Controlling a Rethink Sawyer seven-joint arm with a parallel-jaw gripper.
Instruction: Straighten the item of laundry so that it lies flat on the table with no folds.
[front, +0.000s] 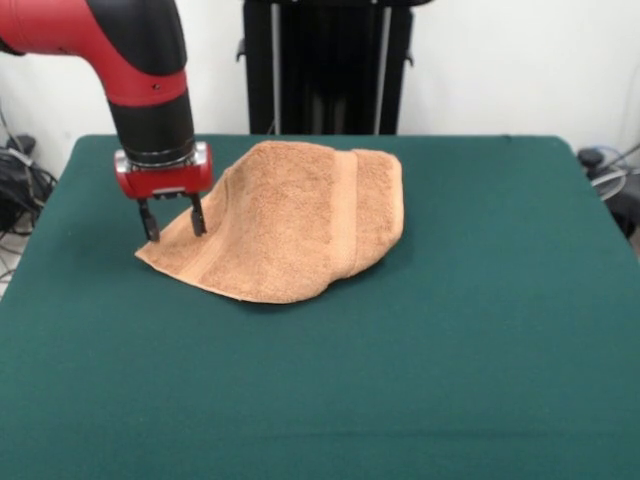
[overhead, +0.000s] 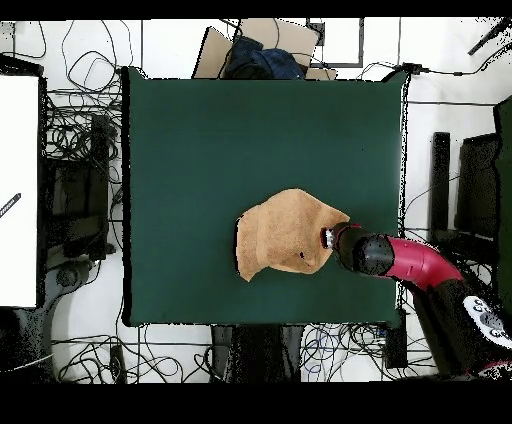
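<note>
Front view: the light orange-tan terry-cloth towel (front: 290, 215) is seen rumpled on the far half of the dark green felt-covered table (front: 320, 400), one side folded over along a woven band. The red-and-black arm's gripper (front: 173, 224) is held parted, fingers straddling the towel's corner, apparently so that it can be pinched and drawn outward.

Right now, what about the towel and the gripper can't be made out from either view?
- Front view: the fingertips of the gripper stand apart at a corner of the towel; whether they pinch cloth is unclear.
- Overhead view: the arm covers the gripper's fingers.
- Both views: what lies under the towel's folded part, hidden by its top layer.
</note>
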